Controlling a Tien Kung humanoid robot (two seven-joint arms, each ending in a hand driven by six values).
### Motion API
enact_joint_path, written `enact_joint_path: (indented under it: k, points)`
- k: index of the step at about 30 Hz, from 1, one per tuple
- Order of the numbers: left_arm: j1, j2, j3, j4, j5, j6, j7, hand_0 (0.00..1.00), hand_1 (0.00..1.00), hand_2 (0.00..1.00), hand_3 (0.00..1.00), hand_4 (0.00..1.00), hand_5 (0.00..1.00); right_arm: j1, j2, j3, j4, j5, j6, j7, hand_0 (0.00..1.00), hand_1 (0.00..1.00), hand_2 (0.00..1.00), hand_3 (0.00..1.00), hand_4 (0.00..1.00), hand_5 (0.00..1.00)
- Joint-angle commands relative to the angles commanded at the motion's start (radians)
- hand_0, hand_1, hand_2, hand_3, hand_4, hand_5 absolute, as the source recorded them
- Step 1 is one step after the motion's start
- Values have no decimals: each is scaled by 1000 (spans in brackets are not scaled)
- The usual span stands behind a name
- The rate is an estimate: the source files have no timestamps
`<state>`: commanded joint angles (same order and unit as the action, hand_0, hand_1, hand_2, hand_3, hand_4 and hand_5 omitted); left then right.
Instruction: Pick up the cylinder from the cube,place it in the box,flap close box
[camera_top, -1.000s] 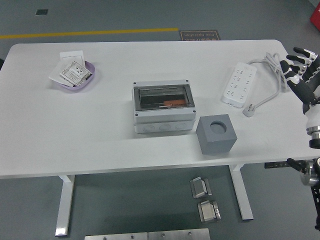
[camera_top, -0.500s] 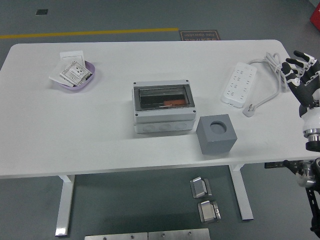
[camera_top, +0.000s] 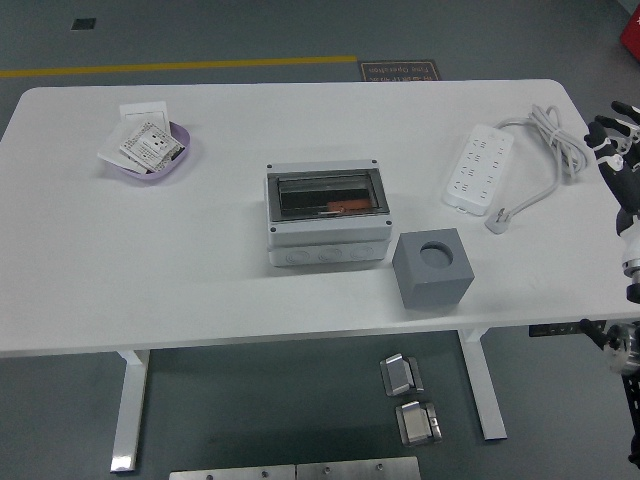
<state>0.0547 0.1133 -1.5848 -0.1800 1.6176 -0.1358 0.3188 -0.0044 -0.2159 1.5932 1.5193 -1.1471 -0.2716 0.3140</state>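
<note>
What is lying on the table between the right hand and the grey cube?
In the head view, the plug and cable of the power strip lie between the right hand and the cube; otherwise bare table.

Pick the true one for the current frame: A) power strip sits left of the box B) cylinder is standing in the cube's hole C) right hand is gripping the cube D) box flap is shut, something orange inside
D: the box has its clear flap down with an orange item showing through it, while the cube beside it shows only an empty round hole.
</note>
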Motion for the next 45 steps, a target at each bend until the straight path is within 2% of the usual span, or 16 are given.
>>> enact_joint_path:
  k: [45]
  points:
    - [-5, -10, 16, 0, -6, 3, 6, 668, 715, 631, 674, 671, 355, -22, 19, 61, -8, -14, -22, 14, 618, 464, 593, 677, 919, 367]
